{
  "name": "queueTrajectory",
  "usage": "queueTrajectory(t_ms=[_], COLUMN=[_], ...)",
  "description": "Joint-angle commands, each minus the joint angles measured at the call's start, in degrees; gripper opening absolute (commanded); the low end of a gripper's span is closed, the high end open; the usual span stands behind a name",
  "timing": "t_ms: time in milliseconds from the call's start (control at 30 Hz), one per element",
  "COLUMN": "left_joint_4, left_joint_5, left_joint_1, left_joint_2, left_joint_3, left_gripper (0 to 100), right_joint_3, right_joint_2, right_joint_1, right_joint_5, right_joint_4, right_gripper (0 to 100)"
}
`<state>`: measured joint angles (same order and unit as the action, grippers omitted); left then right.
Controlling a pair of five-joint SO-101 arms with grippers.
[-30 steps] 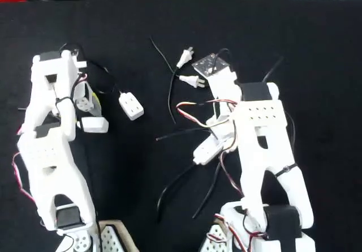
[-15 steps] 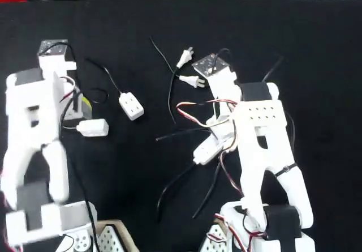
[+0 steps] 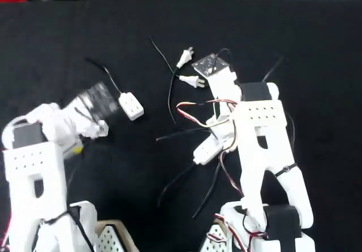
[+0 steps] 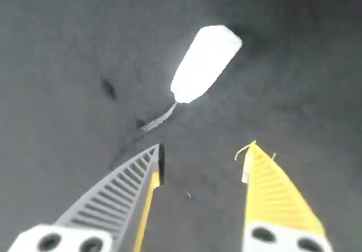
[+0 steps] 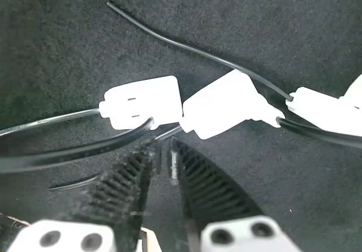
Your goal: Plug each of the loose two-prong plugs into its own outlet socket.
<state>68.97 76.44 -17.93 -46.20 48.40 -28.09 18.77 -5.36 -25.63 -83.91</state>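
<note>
Two loose white two-prong plugs [image 3: 185, 56] [image 3: 194, 81] lie at the back centre on black cables. A white socket block [image 3: 130, 105] lies left of them. My left gripper [image 4: 203, 150] is open, its grey and yellow fingers wide apart, and a blurred white oblong cable end [image 4: 206, 62] lies on the cloth beyond its tips. My left arm [image 3: 51, 127] sits at the front left. My right gripper [image 5: 164, 150] is shut, its black tips just short of a white socket [image 5: 141, 102] that sits end to end with a white plug [image 5: 226, 110]. That pair [image 3: 206, 147] shows under the right arm.
Black cloth covers the table [image 3: 317, 48]. Loose black cables [image 3: 169, 189] trail toward the front centre. Another white cable end [image 5: 334, 113] lies beside the joined pair. The right arm [image 3: 257, 127] stands over the centre right.
My left arm swung from the back left toward the front, and its wrist now points toward the socket block. The right arm and the plugs kept still.
</note>
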Motion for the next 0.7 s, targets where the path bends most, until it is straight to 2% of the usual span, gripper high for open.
queueTrajectory(t_ms=[0,100,300,467,667], left_joint_4=[-13.5,-21.3,-22.2,-26.8,-26.8], left_joint_5=[1.5,-2.6,-2.9,-2.9,-5.2], left_joint_1=[3.5,5.7,10.8,8.8,5.7], left_joint_2=[-3.0,-2.9,-0.2,12.8,30.9], left_joint_3=[9.2,11.8,12.4,8.1,-4.7], left_gripper=[30,33,33,33,33], right_joint_3=[0.1,0.1,0.1,0.1,0.1], right_joint_2=[1.9,1.9,1.9,1.9,1.9], right_joint_1=[-0.8,-0.8,-0.8,-0.8,-0.8], right_joint_5=[0.0,0.0,0.1,0.1,0.2], right_joint_4=[0.4,0.5,0.5,0.5,0.6], right_gripper=[3.6,3.6,3.6,3.6,3.6])
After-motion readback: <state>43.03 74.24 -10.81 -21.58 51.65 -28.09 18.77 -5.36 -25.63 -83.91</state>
